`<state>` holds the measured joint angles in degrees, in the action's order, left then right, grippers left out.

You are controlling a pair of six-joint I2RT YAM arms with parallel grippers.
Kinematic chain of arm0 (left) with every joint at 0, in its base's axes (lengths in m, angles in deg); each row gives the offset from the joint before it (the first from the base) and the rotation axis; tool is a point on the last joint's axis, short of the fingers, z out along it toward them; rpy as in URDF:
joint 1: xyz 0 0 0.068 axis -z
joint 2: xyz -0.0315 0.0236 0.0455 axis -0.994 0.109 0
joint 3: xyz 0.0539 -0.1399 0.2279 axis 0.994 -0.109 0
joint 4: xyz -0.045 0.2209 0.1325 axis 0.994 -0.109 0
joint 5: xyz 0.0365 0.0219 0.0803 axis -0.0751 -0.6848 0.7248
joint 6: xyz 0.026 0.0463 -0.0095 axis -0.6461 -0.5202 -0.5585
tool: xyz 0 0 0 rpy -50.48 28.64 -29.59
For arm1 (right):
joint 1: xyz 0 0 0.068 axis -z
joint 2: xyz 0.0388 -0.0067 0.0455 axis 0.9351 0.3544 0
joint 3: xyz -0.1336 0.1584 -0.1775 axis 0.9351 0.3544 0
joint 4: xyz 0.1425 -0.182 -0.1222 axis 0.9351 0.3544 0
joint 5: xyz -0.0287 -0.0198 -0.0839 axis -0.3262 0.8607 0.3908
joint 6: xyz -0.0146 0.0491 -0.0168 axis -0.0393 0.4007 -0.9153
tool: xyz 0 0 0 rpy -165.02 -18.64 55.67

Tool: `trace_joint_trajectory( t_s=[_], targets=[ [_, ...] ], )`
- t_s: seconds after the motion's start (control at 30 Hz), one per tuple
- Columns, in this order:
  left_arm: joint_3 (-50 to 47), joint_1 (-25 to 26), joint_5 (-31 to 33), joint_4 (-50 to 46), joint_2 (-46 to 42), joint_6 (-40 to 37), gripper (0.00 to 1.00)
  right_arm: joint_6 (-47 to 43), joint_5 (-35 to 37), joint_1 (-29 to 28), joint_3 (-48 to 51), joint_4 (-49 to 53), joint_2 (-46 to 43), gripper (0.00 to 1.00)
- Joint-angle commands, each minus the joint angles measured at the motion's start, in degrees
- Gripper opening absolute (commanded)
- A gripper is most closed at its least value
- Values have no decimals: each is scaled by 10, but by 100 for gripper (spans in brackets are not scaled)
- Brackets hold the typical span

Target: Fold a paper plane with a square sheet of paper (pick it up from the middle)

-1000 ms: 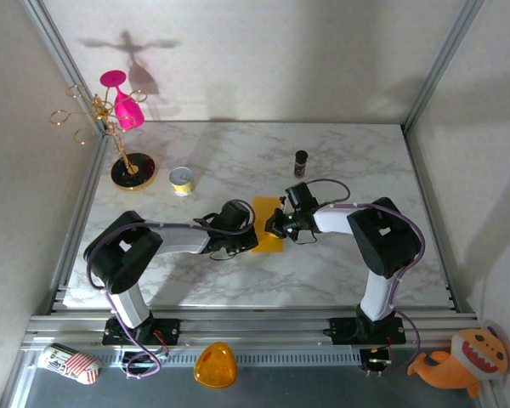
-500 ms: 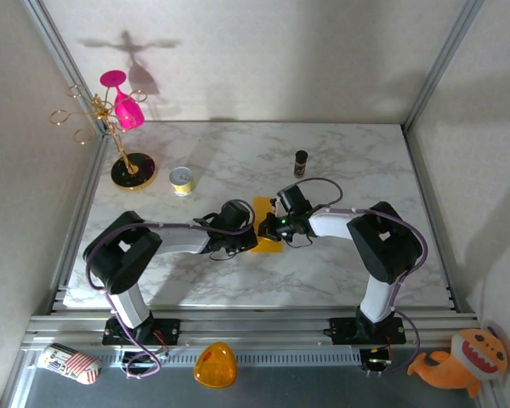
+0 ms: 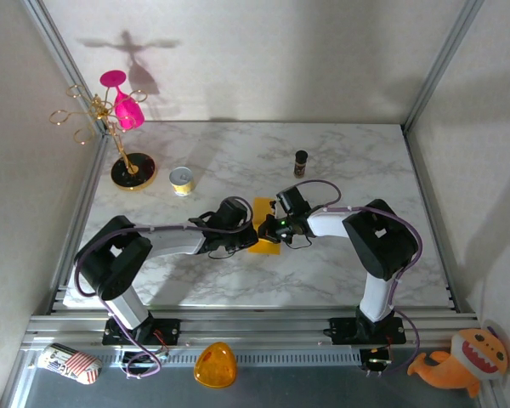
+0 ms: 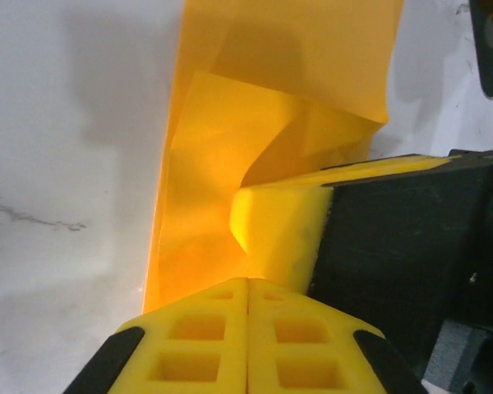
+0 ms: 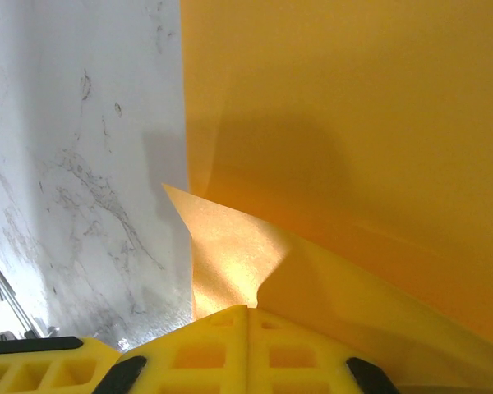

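The square sheet of paper (image 3: 264, 212) is orange-yellow and lies partly folded on the marble table (image 3: 357, 272), between my two grippers. My left gripper (image 3: 249, 233) is at its left edge with jaws shut; the paper (image 4: 230, 156) runs under its tips (image 4: 247, 283), and I cannot tell whether it is pinched. My right gripper (image 3: 273, 227) is over the sheet from the right. It is shut, and a lifted flap of the paper (image 5: 230, 246) leads into its jaws (image 5: 247, 310). Its yellow finger (image 4: 279, 230) stands close beside the left jaws.
A gold glass rack with a pink glass (image 3: 119, 110) stands at the back left, with a small yellow tin (image 3: 181, 179) near it. A dark little bottle (image 3: 300, 161) stands behind the paper. An orange dome (image 3: 215, 365) and a plush toy (image 3: 463, 361) lie off the table's front.
My right gripper has moved left across the paper, drawing its edge over. The left gripper has risen slightly, and both grippers now meet.
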<state>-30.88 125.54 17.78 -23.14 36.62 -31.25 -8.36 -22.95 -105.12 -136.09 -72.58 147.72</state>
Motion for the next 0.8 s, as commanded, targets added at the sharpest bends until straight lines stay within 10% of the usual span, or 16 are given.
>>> trace_joint_trajectory(
  t_s=[0.0, 0.77],
  targets=[
    [-13, 2, -7, 5, 7, 9, 5, 7, -9, 0, -9, 2, 14, 4],
    [-22, 2, 31, -32, 30, 12, 0, 3, 7, 5, 1, 13, -5, 4]
  ],
)
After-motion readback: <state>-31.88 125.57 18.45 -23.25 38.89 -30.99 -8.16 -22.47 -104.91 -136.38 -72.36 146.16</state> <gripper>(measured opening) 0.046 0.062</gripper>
